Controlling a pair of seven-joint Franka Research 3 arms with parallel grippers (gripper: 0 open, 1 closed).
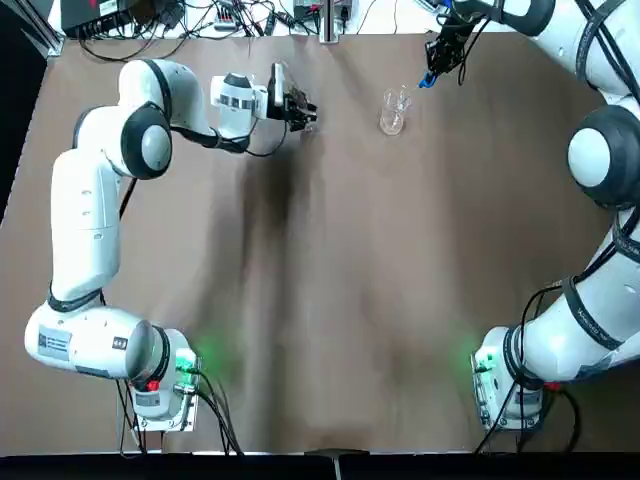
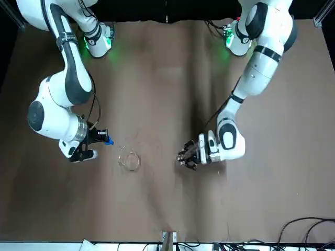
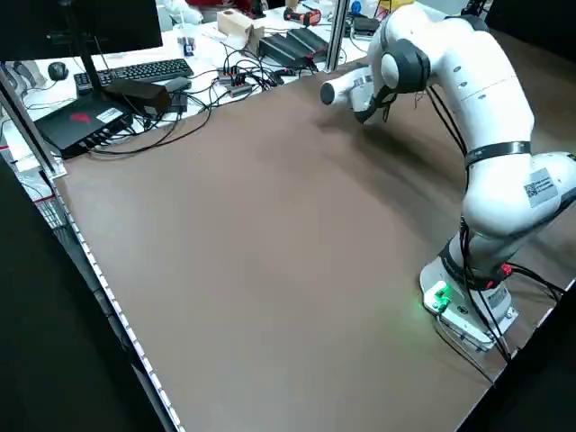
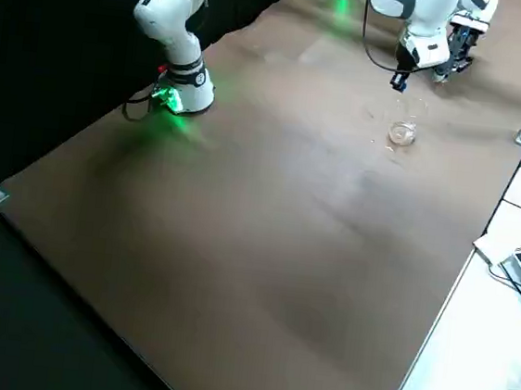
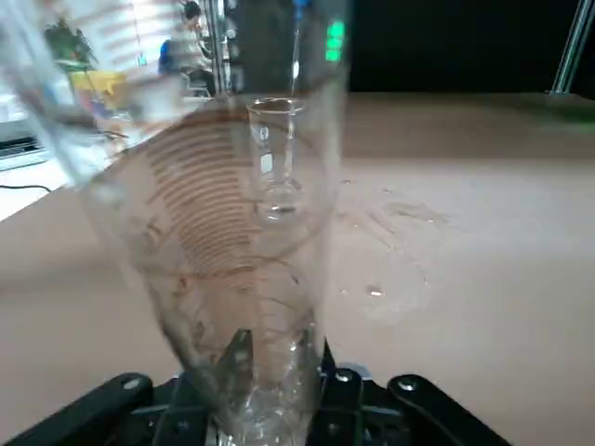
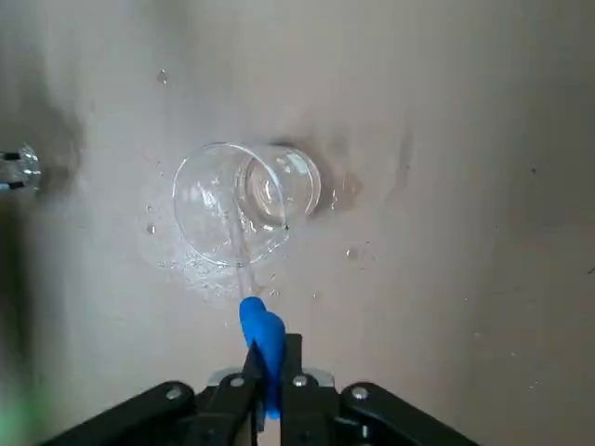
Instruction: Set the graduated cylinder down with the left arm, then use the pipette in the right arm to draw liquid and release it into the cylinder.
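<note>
The graduated cylinder (image 5: 242, 251) is grasped low down in the left gripper (image 5: 285, 348), its long axis roughly upright and its mouth upward. It is clear glass, ringed with fine brownish graduation lines. Whether its foot touches the bench (image 1: 330, 260) I cannot tell. In the top view, it is at about nine o'clock from the short clear beaker (image 6: 237, 200), well apart.

The right gripper (image 6: 272, 344) clenches the bright blue bulb of the pipette (image 6: 264, 339), at about one o'clock from the beaker in the top view. In the right wrist view, the thin clear stem points toward eleven o'clock; the left wrist view shows it nearly upright, in line with the beaker. Droplets (image 6: 151, 229) dot the bench around the beaker.
</note>
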